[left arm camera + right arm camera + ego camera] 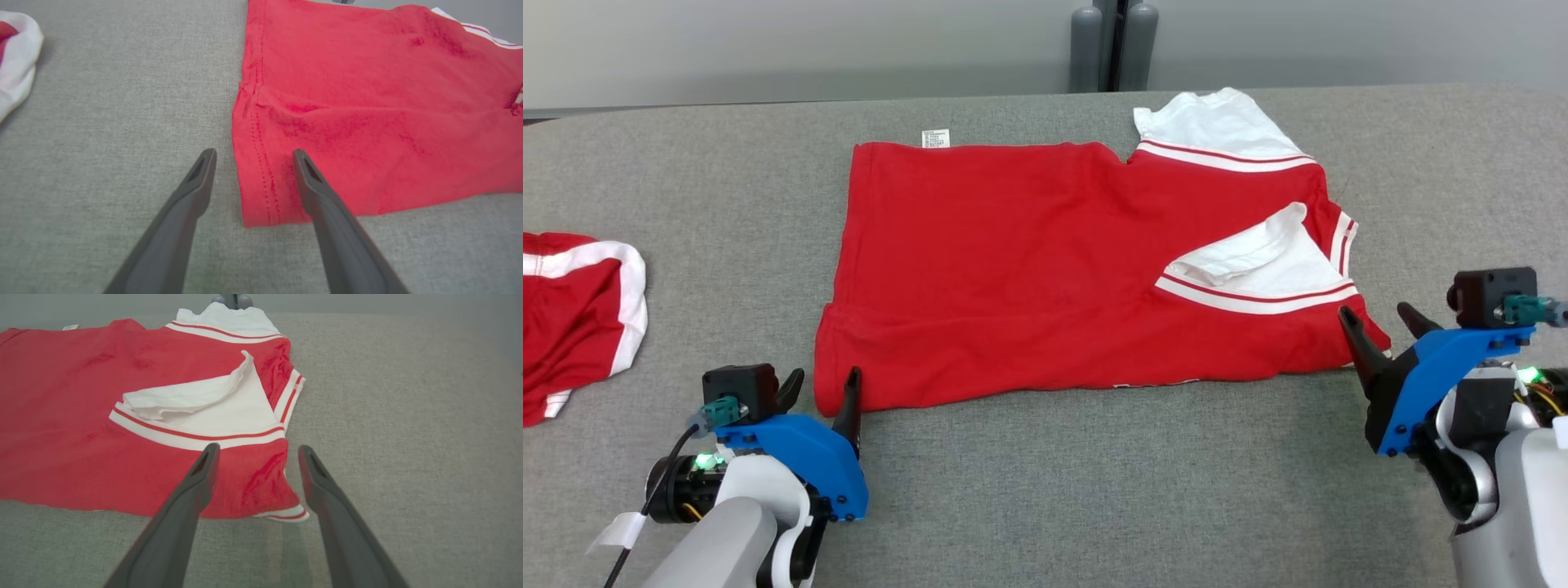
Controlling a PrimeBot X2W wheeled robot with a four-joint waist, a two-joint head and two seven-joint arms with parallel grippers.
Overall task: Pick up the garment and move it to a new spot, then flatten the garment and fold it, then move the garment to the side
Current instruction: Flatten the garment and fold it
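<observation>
A red garment (1029, 261) with white sleeves and red-striped white trim lies spread on the grey table, folded once so its near edge runs left to right. My left gripper (821, 388) is open at the garment's near left corner (261, 204), one finger over the hem and the other over bare table. My right gripper (1380, 322) is open at the near right corner (265, 490), fingers straddling the red cloth just below the folded white sleeve (212, 404). Neither gripper holds anything.
A second red and white garment (572, 310) lies bunched at the table's left edge, with its white rim (16, 61) also in the left wrist view. Two grey cylinders (1112, 45) stand behind the table's far edge. Bare grey table (1094, 490) stretches in front of the garment.
</observation>
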